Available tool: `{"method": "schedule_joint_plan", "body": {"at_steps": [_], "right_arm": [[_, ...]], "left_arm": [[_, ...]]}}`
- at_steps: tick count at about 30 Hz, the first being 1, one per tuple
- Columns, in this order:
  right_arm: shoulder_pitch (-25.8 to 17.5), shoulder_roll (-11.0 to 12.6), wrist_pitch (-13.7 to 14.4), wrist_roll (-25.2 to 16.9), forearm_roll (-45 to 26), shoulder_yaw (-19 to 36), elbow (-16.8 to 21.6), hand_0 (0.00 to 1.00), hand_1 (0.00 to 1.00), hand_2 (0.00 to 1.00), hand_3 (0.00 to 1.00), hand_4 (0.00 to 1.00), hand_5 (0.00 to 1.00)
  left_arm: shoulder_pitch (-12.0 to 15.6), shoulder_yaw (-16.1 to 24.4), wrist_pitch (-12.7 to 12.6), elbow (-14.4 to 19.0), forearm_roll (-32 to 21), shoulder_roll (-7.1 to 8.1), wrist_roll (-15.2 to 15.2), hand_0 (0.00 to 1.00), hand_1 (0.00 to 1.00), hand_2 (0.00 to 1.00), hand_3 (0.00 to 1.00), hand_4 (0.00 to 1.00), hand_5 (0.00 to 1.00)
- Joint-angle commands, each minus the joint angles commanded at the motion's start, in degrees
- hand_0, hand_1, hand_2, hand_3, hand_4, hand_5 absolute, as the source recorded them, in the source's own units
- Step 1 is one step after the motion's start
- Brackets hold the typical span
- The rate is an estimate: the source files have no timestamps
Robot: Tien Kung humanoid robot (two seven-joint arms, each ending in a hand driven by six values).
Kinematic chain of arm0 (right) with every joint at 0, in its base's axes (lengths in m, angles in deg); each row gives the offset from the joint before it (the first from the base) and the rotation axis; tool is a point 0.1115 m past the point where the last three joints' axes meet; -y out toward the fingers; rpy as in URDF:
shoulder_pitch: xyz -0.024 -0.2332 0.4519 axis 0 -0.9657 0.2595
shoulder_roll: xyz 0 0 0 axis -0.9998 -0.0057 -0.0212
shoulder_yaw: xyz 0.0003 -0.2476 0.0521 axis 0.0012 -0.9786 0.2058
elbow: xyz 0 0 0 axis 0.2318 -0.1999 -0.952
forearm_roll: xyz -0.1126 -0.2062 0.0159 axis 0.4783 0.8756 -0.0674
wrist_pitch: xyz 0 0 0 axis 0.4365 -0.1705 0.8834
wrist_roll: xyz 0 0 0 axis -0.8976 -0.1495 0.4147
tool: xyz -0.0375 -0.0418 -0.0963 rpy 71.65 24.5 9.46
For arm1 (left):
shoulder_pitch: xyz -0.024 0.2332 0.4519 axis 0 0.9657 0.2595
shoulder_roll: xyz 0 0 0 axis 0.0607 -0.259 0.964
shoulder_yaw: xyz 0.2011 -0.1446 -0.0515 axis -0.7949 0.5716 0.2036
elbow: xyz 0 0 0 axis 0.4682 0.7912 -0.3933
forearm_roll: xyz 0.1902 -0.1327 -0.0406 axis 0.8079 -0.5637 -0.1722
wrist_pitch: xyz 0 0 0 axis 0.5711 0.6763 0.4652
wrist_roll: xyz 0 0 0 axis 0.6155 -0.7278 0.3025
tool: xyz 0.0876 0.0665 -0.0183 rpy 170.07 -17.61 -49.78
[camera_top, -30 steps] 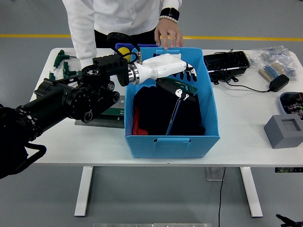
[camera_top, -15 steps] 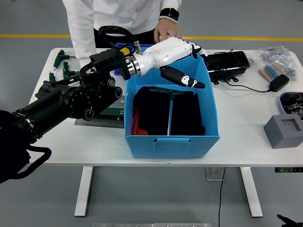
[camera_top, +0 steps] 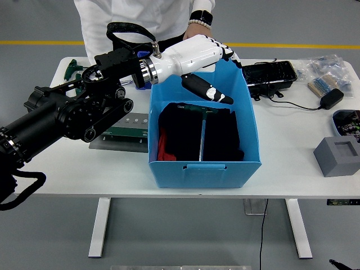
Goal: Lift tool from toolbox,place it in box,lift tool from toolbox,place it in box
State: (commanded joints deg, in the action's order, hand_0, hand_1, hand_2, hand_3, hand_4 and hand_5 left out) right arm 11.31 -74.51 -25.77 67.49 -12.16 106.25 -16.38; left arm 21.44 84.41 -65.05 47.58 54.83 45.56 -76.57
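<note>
Writing: none you can read anywhere. Left white five-fingered robot hand (camera_top: 197, 56) hovers w/ fingers spread, empty, over far rim of blue plastic box (camera_top: 202, 163). Green-handled T-shaped tool (camera_top: 201, 132) lies inside on dark cloth (camera_top: 180, 135). Person's hand (camera_top: 194, 34) sits just behind the far rim.

The blue plastic box (camera_top: 201, 163) stands at the middle of the white surface (camera_top: 292, 146), near its front edge. Inside it lies a green-handled T-shaped tool (camera_top: 201, 128) on black cloth (camera_top: 179, 135). Left of the box, touching it, lies the flat grey toolbox tray (camera_top: 125, 130). The white left hand (camera_top: 194, 56) hangs over the box's back rim. Right of the box's back sits a black tray (camera_top: 269, 74); a grey block (camera_top: 337, 156) sits near the surface's right edge. A person (camera_top: 146, 17) stands behind the surface.
</note>
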Motion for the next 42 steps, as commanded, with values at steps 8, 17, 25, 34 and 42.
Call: {"method": "schedule_joint_plan", "body": {"at_steps": [8, 17, 25, 34, 42], "right_arm": [[-0.1, -0.1, 0.1, 0.0, -0.3, -0.1, 0.0, 0.625, 0.612, 0.680, 0.549, 0.793, 0.656], [-0.5, -0.2, 0.1, 0.0, -0.4, 0.0, 0.0, 0.624, 0.609, 0.680, 0.548, 0.791, 0.656], [-0.6, -0.3, 0.0, 0.2, 0.3, 0.4, 0.0, 0.624, 0.607, 0.679, 0.549, 0.791, 0.657], [-0.7, -0.3, 0.2, 0.2, 0.1, 0.4, 0.0, 0.624, 0.607, 0.679, 0.548, 0.790, 0.657], [-0.7, -0.3, 0.1, 0.2, 0.4, 0.6, 0.1, 0.624, 0.606, 0.679, 0.548, 0.790, 0.657]], "left_arm": [[-1.7, -5.7, -0.1, -5.9, 0.7, 7.17, -0.1, 0.645, 0.700, 0.741, 0.651, 0.998, 0.870], [-2.3, -15.7, 0.5, -7.8, -1.1, 11.51, -0.4, 0.640, 0.645, 0.673, 0.595, 0.994, 0.895], [-1.0, -19.0, 2.5, -10.8, -1.9, 11.45, 1.2, 0.643, 0.629, 0.660, 0.578, 0.976, 0.929], [-0.4, -20.6, 3.5, -16.0, -3.6, 11.89, 0.8, 0.645, 0.603, 0.596, 0.509, 0.938, 0.998], [-0.4, -22.6, 4.3, -17.0, -4.0, 12.20, 1.1, 0.646, 0.594, 0.577, 0.496, 0.933, 0.998]]}}
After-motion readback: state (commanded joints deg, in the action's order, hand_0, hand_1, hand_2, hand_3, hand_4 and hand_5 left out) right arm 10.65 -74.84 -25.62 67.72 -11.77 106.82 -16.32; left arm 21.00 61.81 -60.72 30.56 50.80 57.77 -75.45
